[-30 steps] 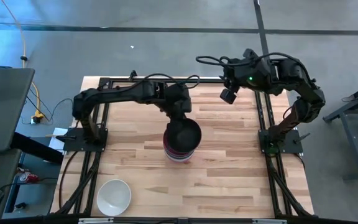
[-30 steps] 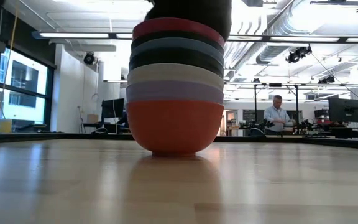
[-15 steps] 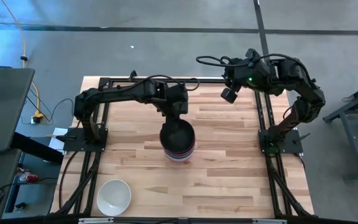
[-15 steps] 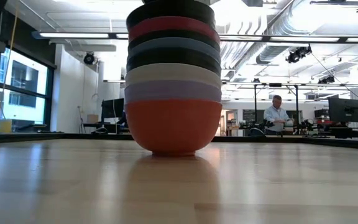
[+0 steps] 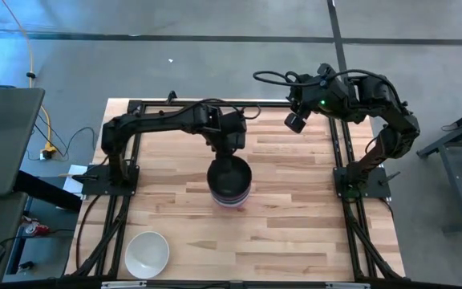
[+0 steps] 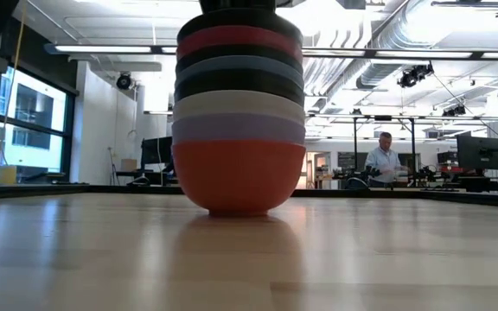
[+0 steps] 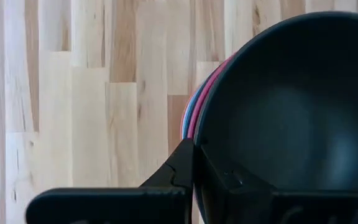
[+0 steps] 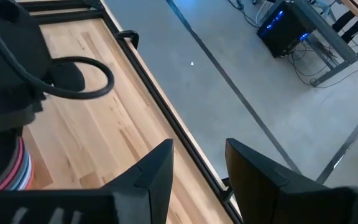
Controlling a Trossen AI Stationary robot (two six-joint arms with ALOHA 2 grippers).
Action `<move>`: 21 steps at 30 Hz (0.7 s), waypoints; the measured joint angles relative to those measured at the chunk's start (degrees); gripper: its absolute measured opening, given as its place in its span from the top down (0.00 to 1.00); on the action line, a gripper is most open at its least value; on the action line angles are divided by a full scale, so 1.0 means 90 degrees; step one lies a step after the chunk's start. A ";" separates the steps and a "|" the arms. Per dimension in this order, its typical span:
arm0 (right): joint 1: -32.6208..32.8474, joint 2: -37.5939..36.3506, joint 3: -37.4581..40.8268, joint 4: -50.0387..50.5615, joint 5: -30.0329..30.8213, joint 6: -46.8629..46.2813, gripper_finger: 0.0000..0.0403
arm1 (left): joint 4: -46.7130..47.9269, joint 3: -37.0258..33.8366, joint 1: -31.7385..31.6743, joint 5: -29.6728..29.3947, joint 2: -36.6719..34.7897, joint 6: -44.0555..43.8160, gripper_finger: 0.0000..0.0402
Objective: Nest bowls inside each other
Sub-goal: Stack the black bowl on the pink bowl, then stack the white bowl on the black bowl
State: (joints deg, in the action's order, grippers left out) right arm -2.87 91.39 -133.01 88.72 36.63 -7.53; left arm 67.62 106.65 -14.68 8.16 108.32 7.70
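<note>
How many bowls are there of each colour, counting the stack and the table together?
black bowls: 3
white bowls: 2
lavender bowl: 1
blue bowl: 1
orange bowl: 1
magenta bowl: 1
Total: 9

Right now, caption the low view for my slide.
Nested bowl stack, orange bowl lowest, standing on the wooden table.

Table (image 5: 295,217): butcher-block wood in pale and tan strips, smooth, with a soft satin sheen at table height. Bowls (image 6: 239,130): plain, smooth, plastic-looking with a low semi-matt sheen; top black bowl (image 7: 291,106) matt inside with a faint soft highlight, white bowl (image 5: 147,253) the same smooth finish. Frame (image 5: 339,160) round the table: matt black metal bars; floor (image 5: 215,64): smooth grey concrete.
</note>
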 joint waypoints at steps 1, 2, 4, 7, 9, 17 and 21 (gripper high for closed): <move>0.0001 0.0000 0.0000 0.0007 -0.0004 0.0000 0.65 | 0.0006 0.0000 -0.0003 0.0000 0.0032 0.0001 1.00; 0.0002 0.0000 0.0000 0.0017 -0.0004 0.0000 0.65 | 0.0004 0.0000 -0.0005 0.0012 0.0057 0.0012 1.00; 0.0001 0.0002 0.0000 0.0025 -0.0004 0.0000 0.65 | 0.0004 0.0000 -0.0005 0.0024 0.0072 0.0053 1.00; 0.0000 0.0002 0.0000 0.0028 -0.0004 0.0000 0.65 | -0.0020 0.0000 0.0001 0.0044 0.0072 0.0114 0.99; 0.0000 0.0002 0.0000 0.0026 -0.0004 0.0001 0.65 | -0.0035 0.0000 0.0002 0.0041 0.0070 0.0146 0.97; 0.0000 0.0002 0.0000 0.0025 -0.0004 0.0000 0.65 | -0.0143 0.0000 0.0012 0.0110 0.0062 0.0345 0.72; 0.0001 0.0004 0.0000 0.0025 -0.0004 0.0000 0.65 | -0.0112 0.0143 0.0010 0.0284 0.0060 0.0394 0.61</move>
State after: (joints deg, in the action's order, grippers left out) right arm -2.86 91.43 -133.01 88.95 36.60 -7.53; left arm 66.62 107.93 -14.58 10.72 108.86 11.25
